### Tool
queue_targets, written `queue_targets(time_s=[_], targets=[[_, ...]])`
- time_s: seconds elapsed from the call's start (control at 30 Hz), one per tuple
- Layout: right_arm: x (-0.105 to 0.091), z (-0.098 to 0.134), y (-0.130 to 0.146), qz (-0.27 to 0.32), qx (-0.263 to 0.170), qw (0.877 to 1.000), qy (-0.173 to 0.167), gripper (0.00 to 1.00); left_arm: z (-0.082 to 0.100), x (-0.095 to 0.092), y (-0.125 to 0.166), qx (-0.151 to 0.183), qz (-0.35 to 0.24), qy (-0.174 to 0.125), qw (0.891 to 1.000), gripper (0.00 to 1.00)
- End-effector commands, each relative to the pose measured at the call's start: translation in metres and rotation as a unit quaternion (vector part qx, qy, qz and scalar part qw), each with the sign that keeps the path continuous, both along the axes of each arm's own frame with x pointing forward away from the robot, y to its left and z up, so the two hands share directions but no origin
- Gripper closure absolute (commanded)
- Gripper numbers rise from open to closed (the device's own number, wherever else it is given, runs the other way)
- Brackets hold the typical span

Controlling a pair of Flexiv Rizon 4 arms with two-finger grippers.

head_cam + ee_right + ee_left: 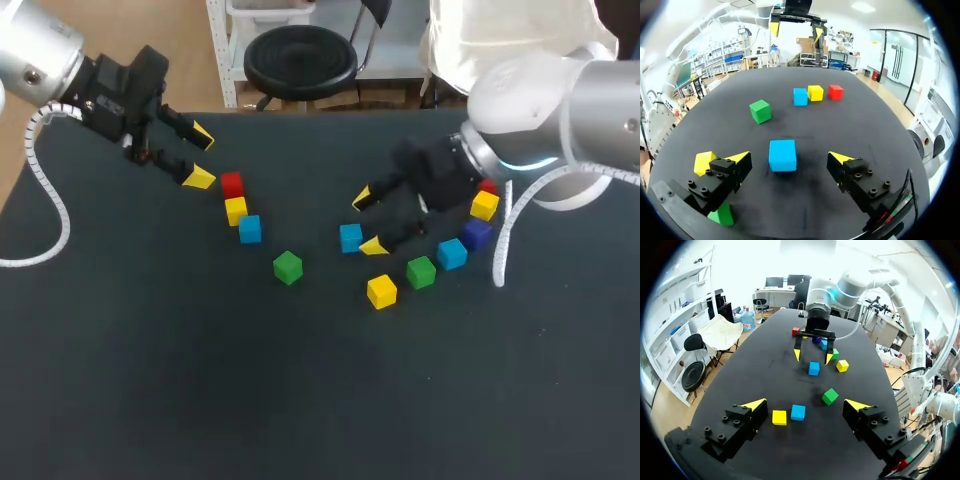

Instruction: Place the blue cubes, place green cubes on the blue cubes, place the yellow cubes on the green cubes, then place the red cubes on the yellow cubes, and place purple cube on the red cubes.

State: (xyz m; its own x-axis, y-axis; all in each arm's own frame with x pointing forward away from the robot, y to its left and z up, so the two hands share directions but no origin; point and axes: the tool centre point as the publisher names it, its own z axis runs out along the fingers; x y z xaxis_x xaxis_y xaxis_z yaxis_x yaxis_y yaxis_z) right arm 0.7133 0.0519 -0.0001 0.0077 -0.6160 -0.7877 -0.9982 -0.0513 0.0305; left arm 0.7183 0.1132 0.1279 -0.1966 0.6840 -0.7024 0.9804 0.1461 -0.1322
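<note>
While the right end effector (368, 222) stands wide open with the blue cube (782, 155) between its fingers, neither finger touches that cube, so it holds nothing. The cube rests on the tabletop (300, 400), nearer one finger than the other. I judge that on closing, the nearer finger would meet it first and could slide or twist it, giving a skewed grip and a poor base for a stack. Just outside that same finger lies a yellow cube (704, 162), and under the finger's mount a green cube (722, 214); a small sideways drift could knock either away. Behind this end effector, a second blue cube (451, 254), the purple cube (476, 234) and another yellow cube (484, 205) crowd close to the arm, where the wrist might sweep them.

The left end effector (806, 405) is also wide open and empty. Ahead of it, between the lines of its fingers, lie a third yellow cube (779, 417) and a third blue cube (798, 412), touching or nearly so; I cannot tell which. Gripping one would likely drag the other. A lone green cube (830, 396) lies further ahead.

No container stands on the tabletop. Every cube lies loose on the tabletop, and nothing is stacked yet.
</note>
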Motion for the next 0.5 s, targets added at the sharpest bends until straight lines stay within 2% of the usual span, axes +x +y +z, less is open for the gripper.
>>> queue_targets(time_s=[0.03,0.37,0.5], targets=[[-0.0041,0.0055,-0.0008,0.0,-0.005,1.0,-0.003,0.0,-0.0006,-0.0008,0.0004,-0.001,0.0,-0.002,1.0,0.0],[0.004,-0.0009,0.0065,0.011,-0.008,1.0,0.005,0.0,-0.0006,-0.0008,0.0004,-0.001,0.0,-0.002,1.0,0.0],[0.0028,0.0064,0.0016,0.006,-0.005,1.0,-0.001,0.0,-0.0006,-0.0008,0.0004,-0.001,0.0,-0.002,1.0,0.0]])
